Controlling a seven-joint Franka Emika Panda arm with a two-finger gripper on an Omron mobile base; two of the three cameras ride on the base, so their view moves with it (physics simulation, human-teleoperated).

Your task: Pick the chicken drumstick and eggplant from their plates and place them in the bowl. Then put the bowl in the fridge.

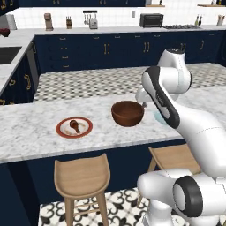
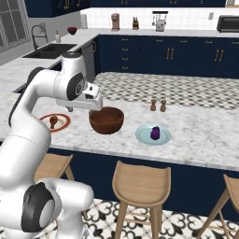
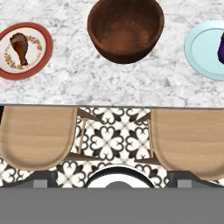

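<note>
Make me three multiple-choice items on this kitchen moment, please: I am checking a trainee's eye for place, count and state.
1. Where does the chicken drumstick lie?
A. in the bowl
B. on the red-rimmed plate
C. on a stool

2. How many wooden stools stand at the counter in the hand view?
A. two
B. four
C. none

3. What does the bowl hold?
A. the eggplant
B. the drumstick
C. nothing

Answers:
1. B: the drumstick rests on the red-rimmed plate, to the bowl's side.
2. A: one stool and a second stool show below the counter edge.
3. C: the bowl's inside is bare wood, and the eggplant sits on the pale blue plate.
</note>
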